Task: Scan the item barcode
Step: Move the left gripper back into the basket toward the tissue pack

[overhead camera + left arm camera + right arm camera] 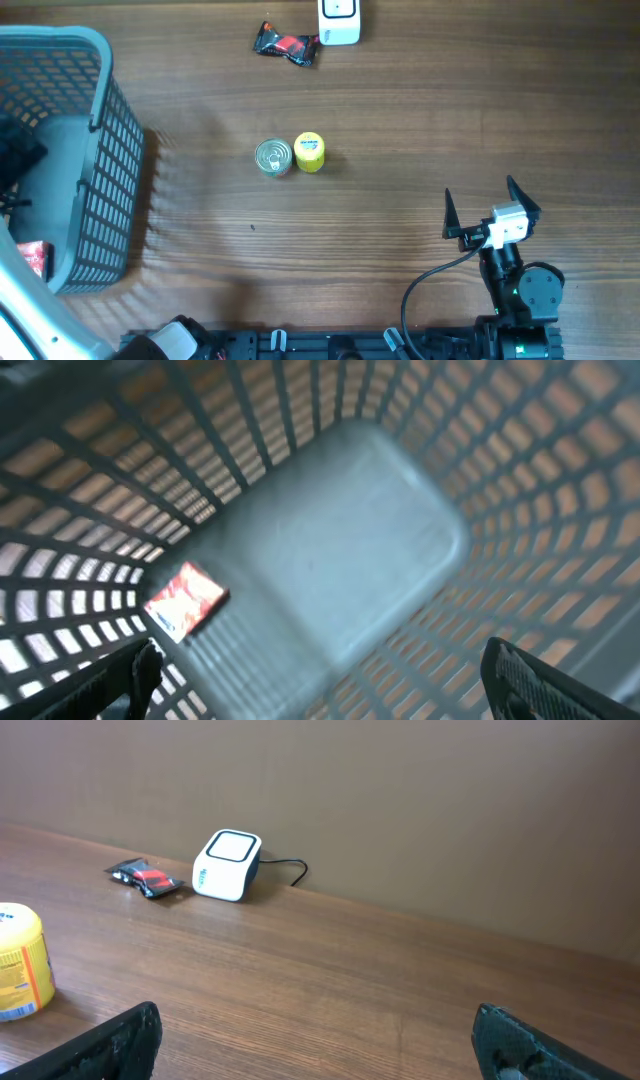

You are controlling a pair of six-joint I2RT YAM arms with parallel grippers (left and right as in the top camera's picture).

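The white barcode scanner [339, 20] stands at the table's far edge, also seen in the right wrist view [228, 865]. A black and red snack packet [286, 44] lies just left of it. A silver can [273, 157] and a yellow tub [309, 152] stand side by side mid-table. My right gripper [480, 195] hovers open and empty near the front right, facing the scanner [318, 1020]. My left gripper [322, 660] is open and empty inside the grey basket [330, 540], above a red and white packet [185, 600] on its floor.
The grey mesh basket [110, 150] fills the left side of the table, with the red packet [35, 258] at its near end. The scanner's black cable [295, 870] runs along the back wall. Bare wood lies between the right gripper and the can.
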